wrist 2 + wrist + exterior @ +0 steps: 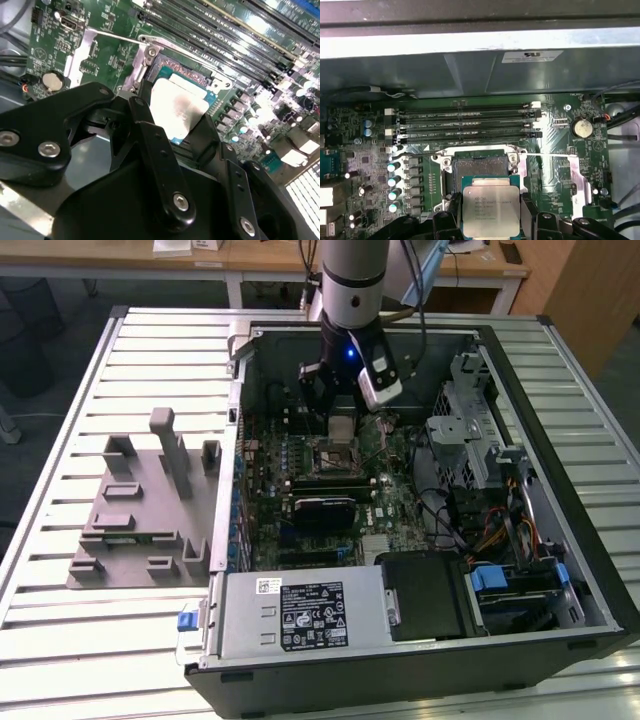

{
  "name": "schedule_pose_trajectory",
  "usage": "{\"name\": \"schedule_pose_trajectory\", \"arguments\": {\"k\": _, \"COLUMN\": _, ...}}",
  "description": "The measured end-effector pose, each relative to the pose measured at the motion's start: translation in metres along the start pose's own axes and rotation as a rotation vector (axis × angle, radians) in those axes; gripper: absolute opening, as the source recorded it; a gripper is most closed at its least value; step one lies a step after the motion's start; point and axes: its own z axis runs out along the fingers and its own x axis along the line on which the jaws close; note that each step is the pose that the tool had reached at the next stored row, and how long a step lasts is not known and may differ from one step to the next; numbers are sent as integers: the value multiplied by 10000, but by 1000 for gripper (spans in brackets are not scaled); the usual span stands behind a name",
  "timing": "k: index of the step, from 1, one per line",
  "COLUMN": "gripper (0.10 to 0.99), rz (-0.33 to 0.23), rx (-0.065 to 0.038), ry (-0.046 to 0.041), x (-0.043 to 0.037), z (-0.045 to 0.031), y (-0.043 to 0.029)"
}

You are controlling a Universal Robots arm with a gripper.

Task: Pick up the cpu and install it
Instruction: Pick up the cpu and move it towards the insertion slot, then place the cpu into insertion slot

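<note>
end effector [342,427] – upper centre of the exterior view, inside the open computer case [585,530] | state: fingers closed on opposite edges of the cpu [491,209] | cpu: held flat, silver top up, over the open socket [480,167] – contact with it cannot be told

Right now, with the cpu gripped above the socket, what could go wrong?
1. The cpu hangs just over the open socket. If it goes down shifted or tilted, the contacts could be damaged.
2. The gripper has its fingers tight beside the chip, so they might strike the metal frame around the socket.
</note>
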Motion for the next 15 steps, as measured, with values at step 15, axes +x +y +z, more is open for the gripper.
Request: {"name": "schedule_pose_trajectory", "arguments": {"k": 15, "gripper": 545, "rz": 0, "rx": 3, "ry": 0, "x": 1, "z": 6, "y": 4}}
